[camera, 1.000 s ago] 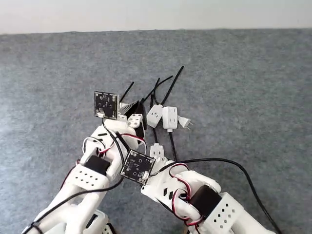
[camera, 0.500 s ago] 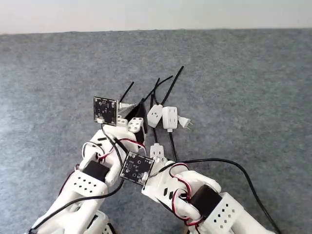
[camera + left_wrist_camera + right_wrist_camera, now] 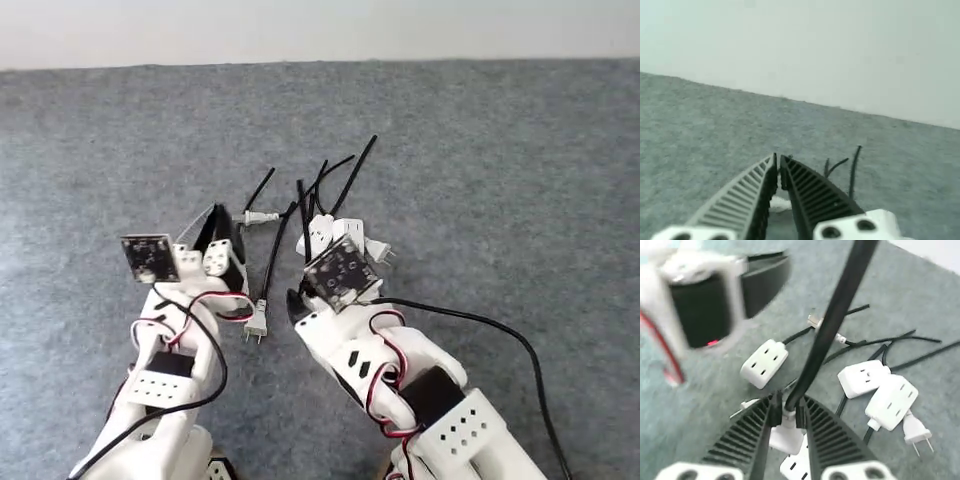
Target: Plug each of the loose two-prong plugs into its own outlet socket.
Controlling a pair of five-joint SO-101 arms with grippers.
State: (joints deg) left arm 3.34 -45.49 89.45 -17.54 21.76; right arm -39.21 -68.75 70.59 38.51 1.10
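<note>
note right gripper (image 3: 788, 401) pinched on black cord (image 3: 835, 315) just above a white end piece (image 3: 785, 418), plug or socket not clear. see left gripper (image 3: 778, 158) with jaws nearly pressed together, something white low in the gap, unidentified. judge risk as holding by cord, not body: expect swinging, prongs off the slots, slipping out of grip. find outlet socket (image 3: 764, 362) just by left arm (image 3: 705, 305), loose plug (image 3: 257, 325) between the arms. reckon crossed cords (image 3: 352, 178) in the way, liable to snag
</note>
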